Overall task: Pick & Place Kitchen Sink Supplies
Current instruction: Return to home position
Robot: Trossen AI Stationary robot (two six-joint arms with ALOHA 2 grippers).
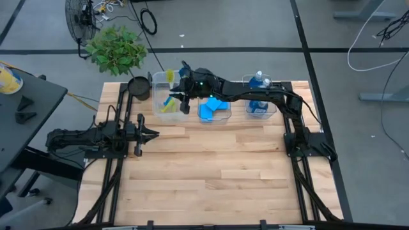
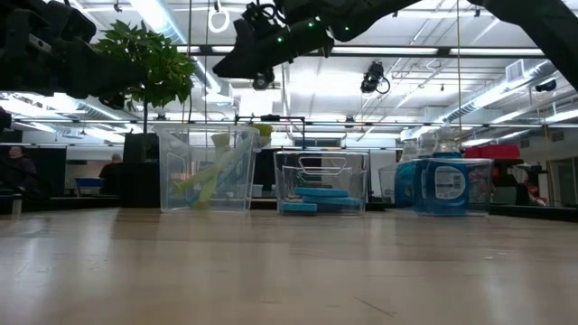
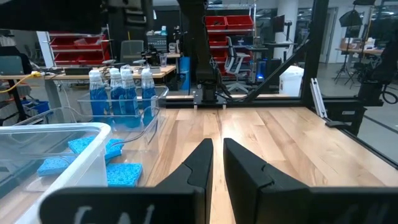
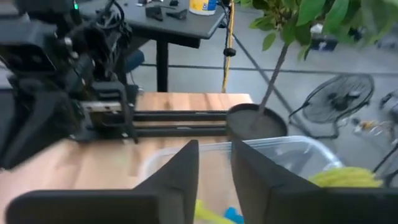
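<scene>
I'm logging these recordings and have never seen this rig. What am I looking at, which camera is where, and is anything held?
This is a robot with two arms at a wooden table. One picture looks straight down, one looks level across the tabletop, and one sits on each wrist, looking past that arm's claw. Clear bins stand in a row: the left bin holds brushes, the middle bin blue sponges, the right bin blue bottles. A potted plant stands beside the left bin. The right claw hovers above the left bin, slightly open, holding nothing. The left claw waits at the table's left side, slightly open, also empty.
</scene>
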